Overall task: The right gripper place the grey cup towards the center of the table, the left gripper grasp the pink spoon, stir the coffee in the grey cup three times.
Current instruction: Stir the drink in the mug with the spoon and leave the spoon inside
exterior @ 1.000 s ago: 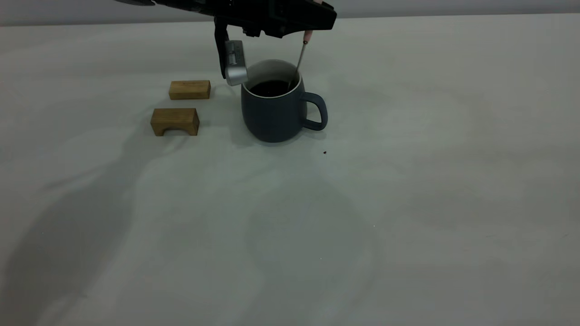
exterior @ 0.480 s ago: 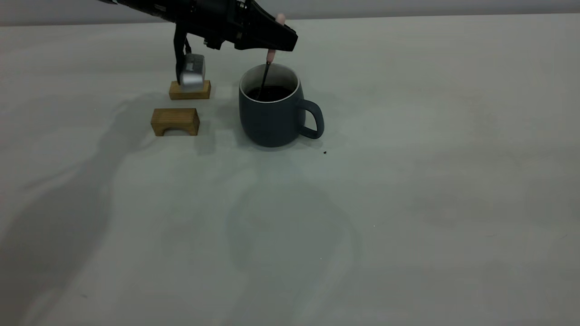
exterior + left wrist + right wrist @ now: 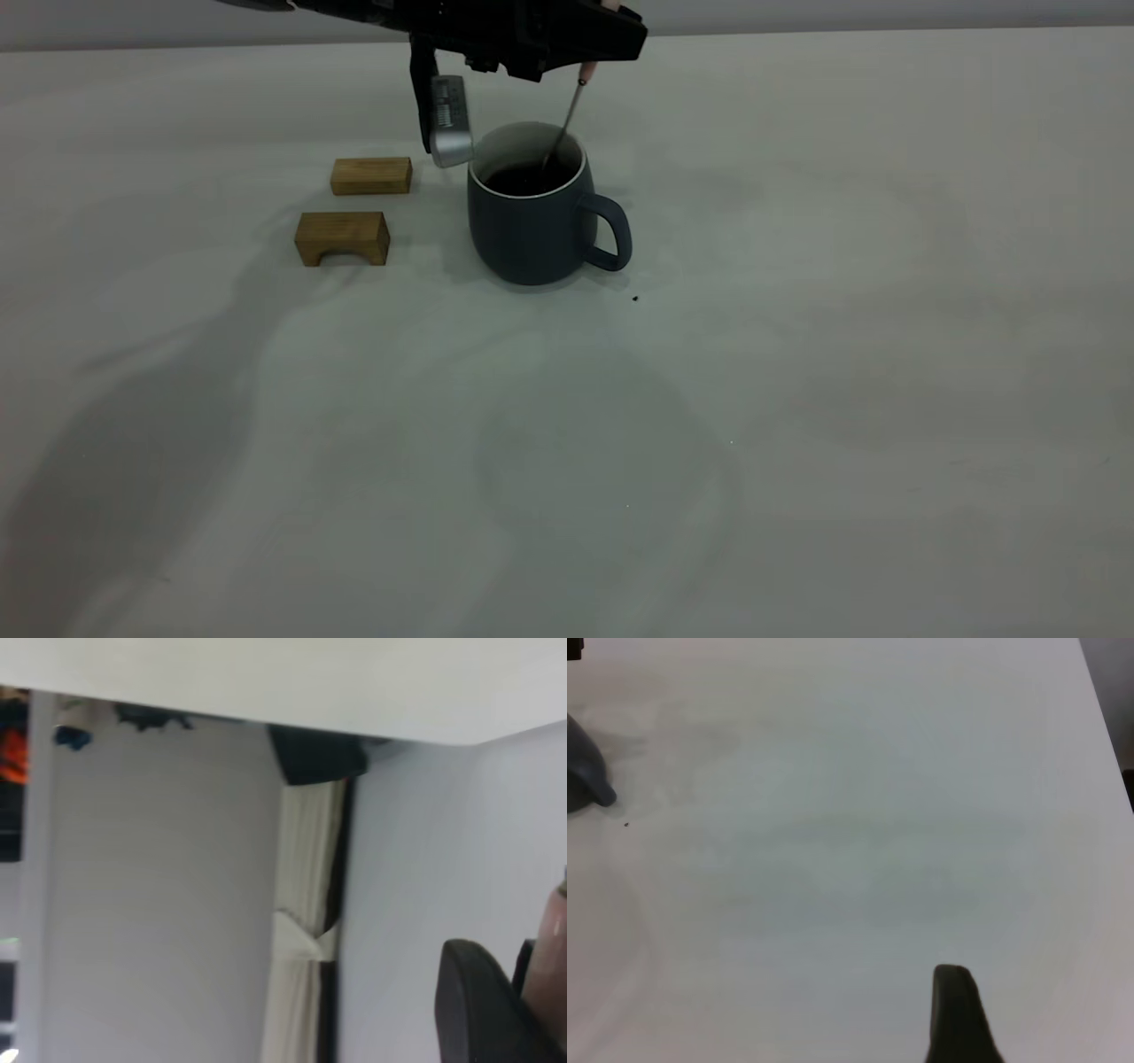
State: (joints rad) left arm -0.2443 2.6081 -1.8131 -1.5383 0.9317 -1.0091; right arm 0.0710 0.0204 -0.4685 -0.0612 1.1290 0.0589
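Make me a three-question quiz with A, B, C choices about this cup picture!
1. Where is the pink spoon's bowl?
A. On the table
B. In the grey cup
C. On a block

2. How many wooden blocks are there?
A. One
B. Two
C. Four

3. What is the left gripper doing?
A. Holding the spoon
B. Holding the cup handle
C. Lying on the table

Answers: 1 B, the neck dips into the coffee. 2 B, both sit left of the cup. 3 A, the handle is pinched above the cup.

Left arm reaches in level from the exterior view's upper left; left end effector [image 3: 595, 40] is clamped closed. Right end effector [image 3: 953, 1014] shows one dark finger only.
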